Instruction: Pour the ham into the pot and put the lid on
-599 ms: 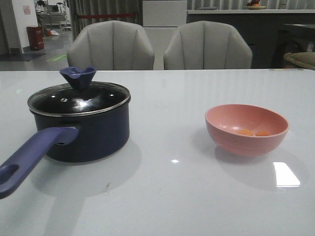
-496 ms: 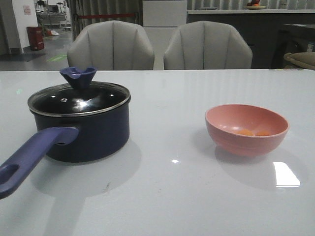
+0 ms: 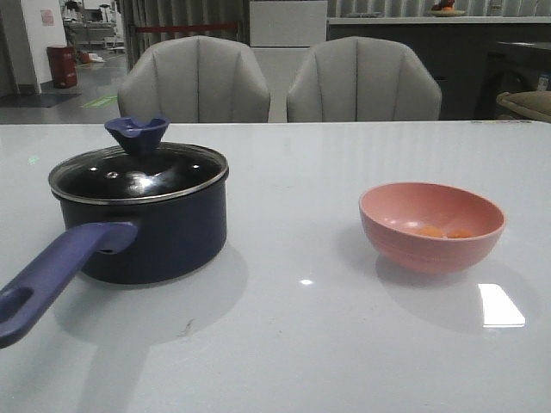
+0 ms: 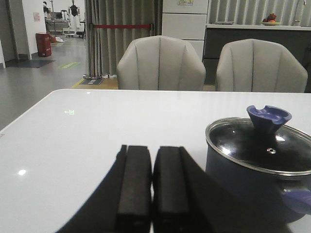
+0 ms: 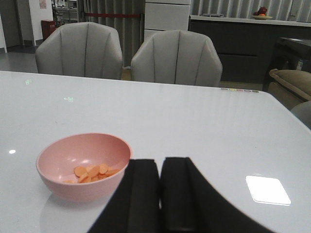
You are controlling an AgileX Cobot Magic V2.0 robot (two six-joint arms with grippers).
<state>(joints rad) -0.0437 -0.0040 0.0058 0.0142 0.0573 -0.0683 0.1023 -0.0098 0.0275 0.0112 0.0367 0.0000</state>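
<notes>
The dark navy pot (image 3: 155, 232) stands on the left of the white table, its long purple-blue handle (image 3: 52, 275) pointing toward the near left corner. The glass lid (image 3: 138, 176) with the blue knob (image 3: 136, 133) rests on it. Several orange-pink ham pieces (image 3: 443, 231) lie in a pink bowl (image 3: 430, 225) on the right. Neither gripper shows in the front view. My left gripper (image 4: 152, 182) is shut with nothing in it, short of the pot (image 4: 257, 179) and lid (image 4: 262, 150). My right gripper (image 5: 160, 194) is shut and empty, beside the bowl (image 5: 82, 167) holding the ham (image 5: 92, 172).
Two grey chairs (image 3: 194, 79) (image 3: 362, 79) stand behind the table's far edge (image 3: 275, 123). A bright light reflection (image 3: 499, 305) lies on the tabletop near the bowl.
</notes>
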